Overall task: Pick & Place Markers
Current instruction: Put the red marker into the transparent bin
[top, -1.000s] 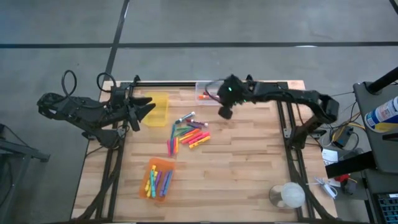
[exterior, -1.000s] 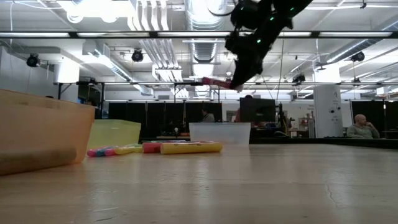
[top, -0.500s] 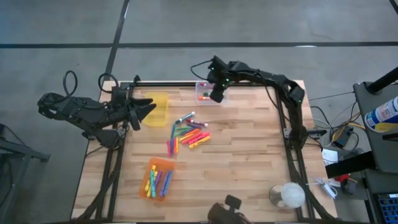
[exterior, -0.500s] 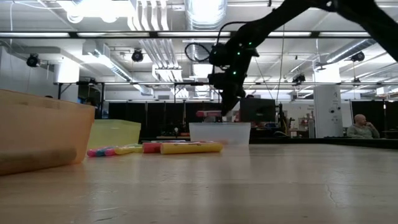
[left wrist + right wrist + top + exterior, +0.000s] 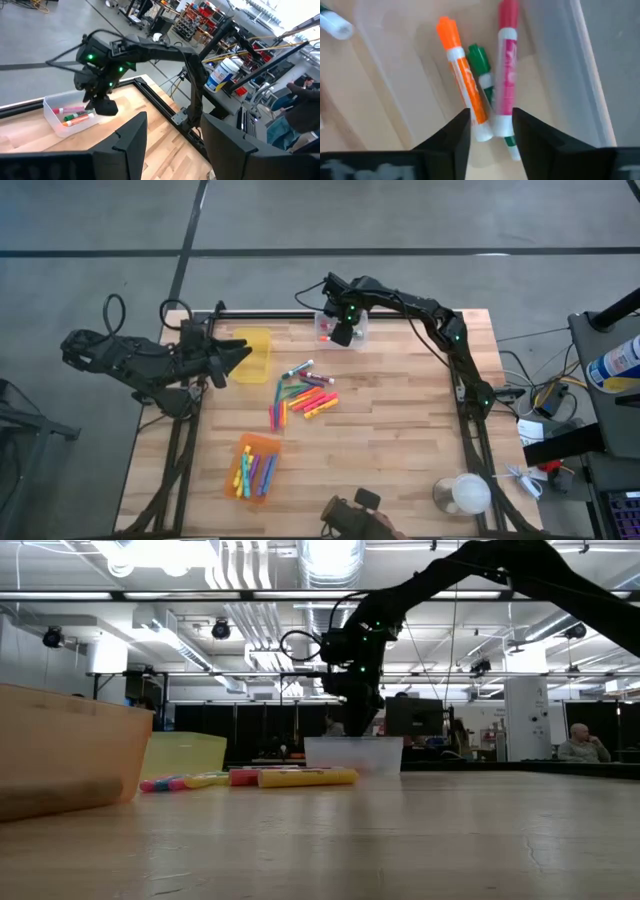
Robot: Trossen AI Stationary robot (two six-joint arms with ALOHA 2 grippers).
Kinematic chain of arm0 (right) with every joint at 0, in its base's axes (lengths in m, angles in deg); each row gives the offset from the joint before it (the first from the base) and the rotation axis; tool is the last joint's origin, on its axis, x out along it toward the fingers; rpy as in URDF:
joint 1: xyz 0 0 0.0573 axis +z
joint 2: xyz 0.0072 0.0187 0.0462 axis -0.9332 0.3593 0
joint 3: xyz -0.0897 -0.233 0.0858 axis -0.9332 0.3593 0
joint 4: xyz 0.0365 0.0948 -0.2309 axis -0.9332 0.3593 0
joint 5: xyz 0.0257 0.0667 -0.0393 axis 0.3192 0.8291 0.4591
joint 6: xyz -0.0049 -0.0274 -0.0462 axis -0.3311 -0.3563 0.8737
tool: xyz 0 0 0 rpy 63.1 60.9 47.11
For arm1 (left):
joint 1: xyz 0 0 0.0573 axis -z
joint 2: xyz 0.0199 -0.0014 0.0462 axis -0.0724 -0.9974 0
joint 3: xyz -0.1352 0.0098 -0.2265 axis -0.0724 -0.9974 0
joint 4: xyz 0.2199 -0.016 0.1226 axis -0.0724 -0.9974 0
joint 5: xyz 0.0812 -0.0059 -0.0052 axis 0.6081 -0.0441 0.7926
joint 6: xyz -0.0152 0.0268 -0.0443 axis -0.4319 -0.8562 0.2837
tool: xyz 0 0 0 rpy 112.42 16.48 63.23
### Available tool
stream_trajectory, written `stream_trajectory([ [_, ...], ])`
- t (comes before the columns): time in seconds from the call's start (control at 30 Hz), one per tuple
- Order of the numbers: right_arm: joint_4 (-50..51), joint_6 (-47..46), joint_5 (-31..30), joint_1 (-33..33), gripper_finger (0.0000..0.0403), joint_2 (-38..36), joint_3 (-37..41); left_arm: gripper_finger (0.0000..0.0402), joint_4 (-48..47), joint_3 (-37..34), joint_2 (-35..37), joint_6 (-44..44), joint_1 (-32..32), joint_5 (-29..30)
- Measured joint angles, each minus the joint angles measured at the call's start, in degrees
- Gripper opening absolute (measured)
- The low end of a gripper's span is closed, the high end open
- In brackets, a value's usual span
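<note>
right gripper over the clear bin, fingers apart and holding nothing.

left gripper waits at nine o'clock on the wooden bench, fingers spread and empty, just beside the yellow plastic bin. orange plastic bin with several markers sits at seven o'clock. a loose pile of bright markers lies near the bench centre. at twelve o'clock the right gripper hangs over the clear plastic bin; below its parted fingers lie an orange marker, a green marker and a pink marker, none gripped.
</note>
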Motion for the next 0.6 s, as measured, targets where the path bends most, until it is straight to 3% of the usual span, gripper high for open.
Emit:
stream_trajectory([
  [0.27, 3.09, -2.34, 0.32, 0.49, 0.0203, -2.54, -3.23, 0.0181, -0.68, 0.0, -0.37, 0.71, 0.0, -1.99],
  [0.6, 3.82, -5.6, 0.75, 6.01, 0.0211, -7.32, -4.67, 0.0181, -0.79, 0.0, -1.12, -0.32, 0.0, -2.73],
])
